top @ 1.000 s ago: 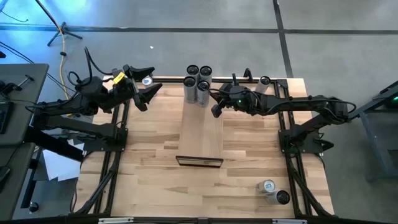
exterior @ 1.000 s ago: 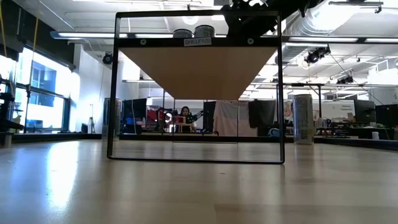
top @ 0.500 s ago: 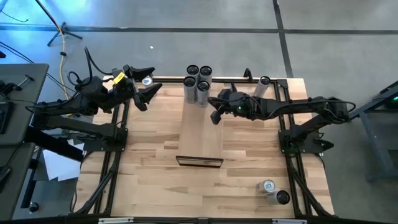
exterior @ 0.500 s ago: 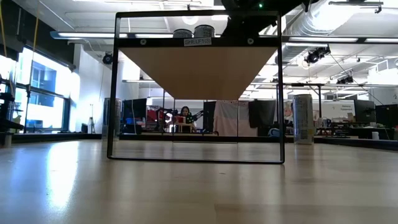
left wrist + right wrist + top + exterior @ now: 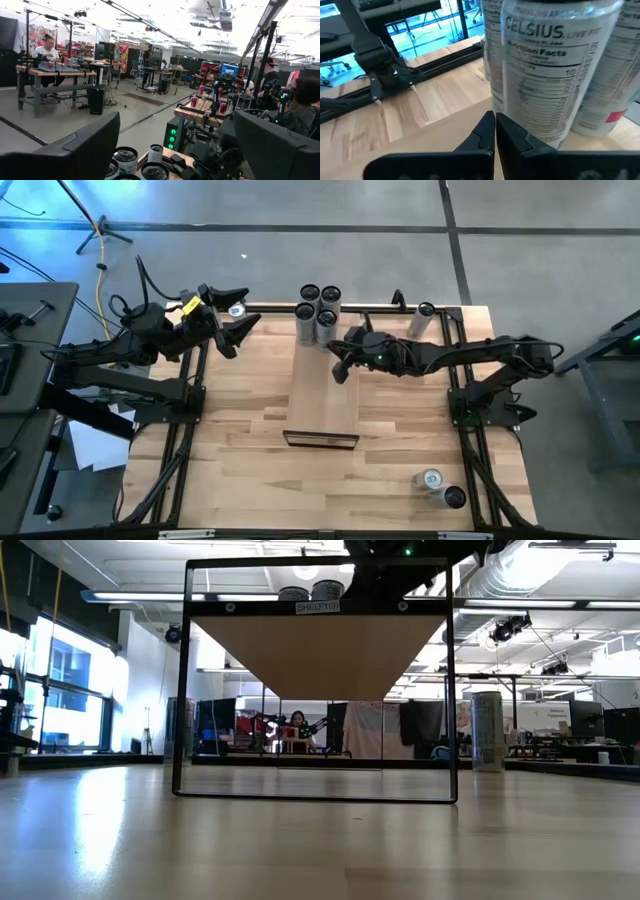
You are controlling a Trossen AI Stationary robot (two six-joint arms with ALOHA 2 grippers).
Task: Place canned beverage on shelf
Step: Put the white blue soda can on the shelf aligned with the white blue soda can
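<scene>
R gripper (image 5: 338, 370) pinched shut, holds nothing, over shelf (image 5: 325, 405) | 4 cans (image 5: 318, 320) stand at shelf's far end, close by | L gripper (image 5: 235, 332) wide open, empty, off to side | risk: R arm bumps cans, they tip

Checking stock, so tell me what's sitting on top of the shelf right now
Four cans stand clustered at the shelf's far end. The shut right gripper hovers over it, hiding some board.

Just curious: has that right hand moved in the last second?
Yes. The right hand slid toward the near end of the long pale wooden shelf, below the grey cans.
</scene>
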